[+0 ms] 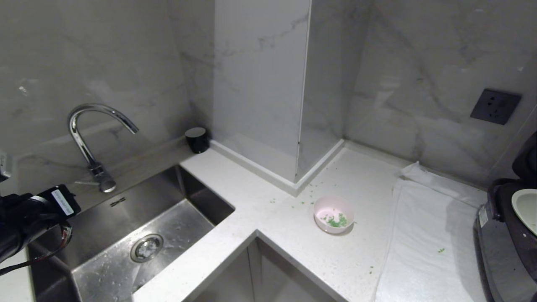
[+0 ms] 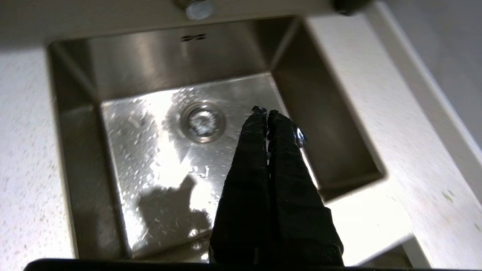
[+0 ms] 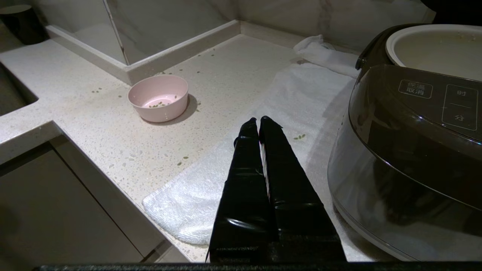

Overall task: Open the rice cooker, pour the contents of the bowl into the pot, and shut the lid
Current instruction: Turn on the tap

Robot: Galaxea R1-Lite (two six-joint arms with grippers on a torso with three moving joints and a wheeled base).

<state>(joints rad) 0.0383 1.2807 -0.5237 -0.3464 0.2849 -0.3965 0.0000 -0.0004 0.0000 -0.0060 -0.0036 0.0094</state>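
Note:
The pink bowl (image 1: pixel 334 214) stands on the white counter with a few green contents (image 1: pixel 335 220) inside. At the far right edge sits the dark brown rice cooker (image 1: pixel 499 235), its pale pot (image 1: pixel 526 209) showing and the lid (image 1: pixel 529 157) raised, mostly cut off. My left arm (image 1: pixel 29 216) reaches in at the left; its gripper (image 2: pixel 267 111) hangs shut and empty above the sink. My right gripper (image 3: pixel 258 119) is shut and empty over the towel, between the bowl (image 3: pixel 158 97) and the cooker (image 3: pixel 406 158), whose pot (image 3: pixel 433 49) is uncovered.
A steel sink (image 1: pixel 126 222) with a curved faucet (image 1: pixel 90 138) fills the left. A black cup (image 1: pixel 197 139) stands by the marble pillar (image 1: pixel 260 84). A white towel (image 1: pixel 428 235) lies beside the cooker. Green bits are scattered on the counter. A wall socket (image 1: pixel 495 106) is at the right.

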